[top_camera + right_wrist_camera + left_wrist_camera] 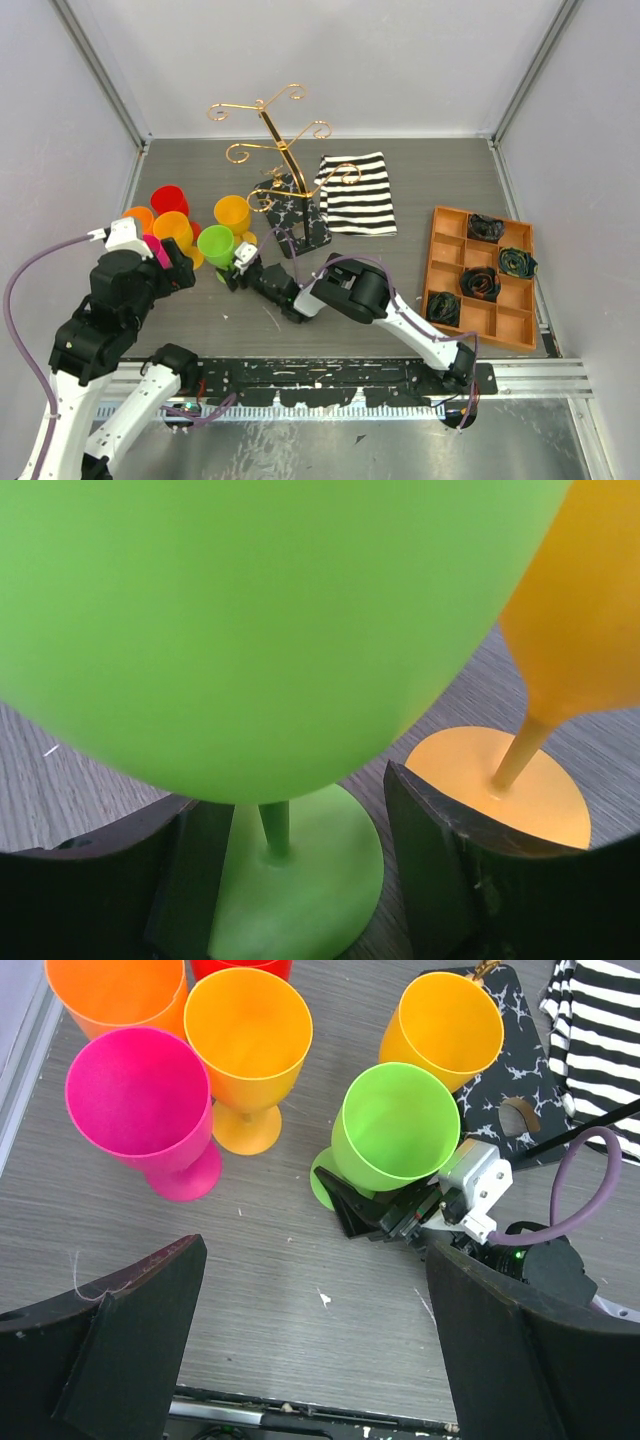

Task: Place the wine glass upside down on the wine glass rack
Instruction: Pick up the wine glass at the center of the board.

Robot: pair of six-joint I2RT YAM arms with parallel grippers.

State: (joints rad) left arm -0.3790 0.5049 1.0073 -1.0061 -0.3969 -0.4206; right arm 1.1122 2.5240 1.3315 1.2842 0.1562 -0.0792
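Observation:
The green wine glass (215, 243) (395, 1125) (250, 610) stands upright on the table. My right gripper (236, 276) (300, 830) reaches low from the right. Its fingers (440, 850) stand on either side of the thin green stem, just above the round foot, with a gap on each side, so it is open. My left gripper (172, 265) (315, 1255) hangs wide open and empty over the other glasses, left of the green glass. The gold wire wine glass rack (285, 160) stands on its black marbled base (295, 220) (510, 1070) behind the glass.
A pink glass (140, 1095), orange glasses (248, 1035) and a yellow-orange glass (450, 1020) (575, 610) crowd around the green one. A striped cloth (357, 193) lies right of the rack. An orange compartment tray (445, 215) sits at far right.

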